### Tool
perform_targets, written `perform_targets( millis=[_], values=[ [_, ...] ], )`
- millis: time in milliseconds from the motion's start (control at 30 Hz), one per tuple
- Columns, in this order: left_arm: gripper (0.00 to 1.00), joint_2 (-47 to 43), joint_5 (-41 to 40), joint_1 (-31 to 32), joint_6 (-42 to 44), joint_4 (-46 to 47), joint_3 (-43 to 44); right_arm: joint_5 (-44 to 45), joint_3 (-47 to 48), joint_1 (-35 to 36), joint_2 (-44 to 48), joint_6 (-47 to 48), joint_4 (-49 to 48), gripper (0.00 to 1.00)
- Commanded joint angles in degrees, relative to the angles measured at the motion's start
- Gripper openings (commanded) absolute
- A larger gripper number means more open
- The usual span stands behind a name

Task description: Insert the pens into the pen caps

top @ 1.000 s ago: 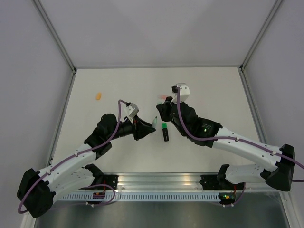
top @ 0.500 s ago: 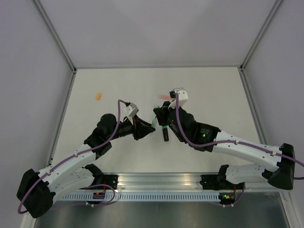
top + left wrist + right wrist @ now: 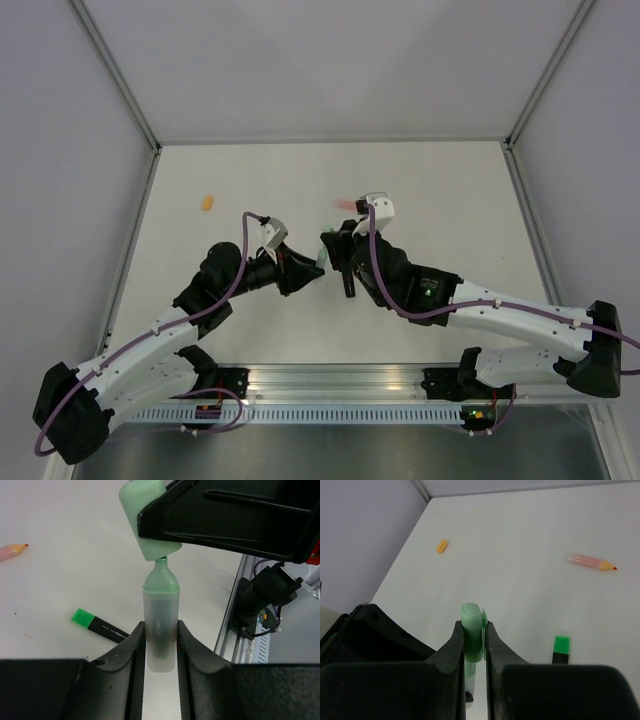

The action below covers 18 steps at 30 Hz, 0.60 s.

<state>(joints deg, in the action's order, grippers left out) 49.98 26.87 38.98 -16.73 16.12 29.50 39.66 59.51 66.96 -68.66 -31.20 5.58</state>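
Plastic, 3 stubby pens (image 3: 160, 630), 2 detached caps (image 3: 137, 500)

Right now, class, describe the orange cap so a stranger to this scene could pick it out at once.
Start at the white table and go to its far left part, near the side wall. The orange cap lies there alone. It is tiny and stubby, far shorter than the salmon pen with its pointed tip.
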Motion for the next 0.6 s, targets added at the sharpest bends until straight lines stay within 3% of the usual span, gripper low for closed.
perform_targets(
  millis=[0,567],
  values=[
    [0.02,-1.2,-1.56,0.04,-1.64,2.16,-0.41,2.44,-0.97,1.24,0.73,0.7,-2.06,0.0],
    [0.02,-4.53,-4.55,0.04,-4.89,4.18,-2.6,11.48,-7.38,8.18,0.99,2.63,-11.91,0.03]
  ],
)
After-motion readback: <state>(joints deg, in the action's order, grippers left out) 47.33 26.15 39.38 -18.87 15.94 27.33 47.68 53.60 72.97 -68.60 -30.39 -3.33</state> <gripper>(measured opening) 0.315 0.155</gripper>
